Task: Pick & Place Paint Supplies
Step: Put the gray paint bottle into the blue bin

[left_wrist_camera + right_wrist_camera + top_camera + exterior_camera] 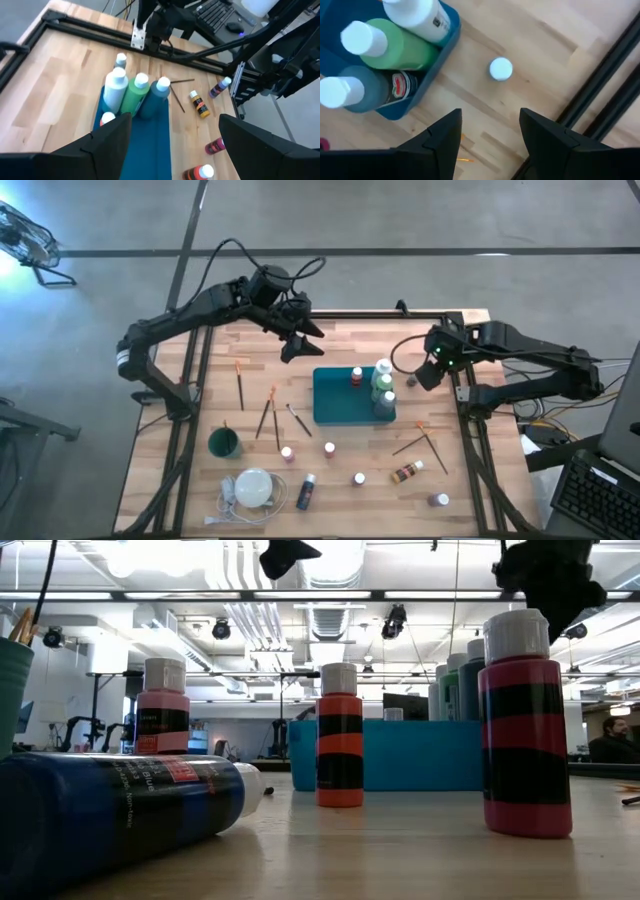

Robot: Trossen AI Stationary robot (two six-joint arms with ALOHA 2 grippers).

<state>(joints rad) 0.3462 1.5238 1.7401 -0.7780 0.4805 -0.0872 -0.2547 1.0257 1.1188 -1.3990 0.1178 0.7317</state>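
A teal tray (338, 412) at the table's middle holds a white (383, 368), a green (381, 385), a grey-blue (385, 402) and a small red bottle (356, 376), all upright. A small white-capped bottle (500, 68) stands on the table just right of the tray. My right gripper (490, 132) hangs open and empty above the table beside that bottle (411, 381). My left gripper (172, 135) is open and empty, raised over the tray's far left side (300, 340).
Loose brushes lie left of the tray (268, 412) and to its near right (420, 442). Small bottles (329, 448) stand or lie along the near side. A green cup (224, 443) and a white disc with a cord (254, 486) sit near left. Dark frame rails (465, 410) edge the table.
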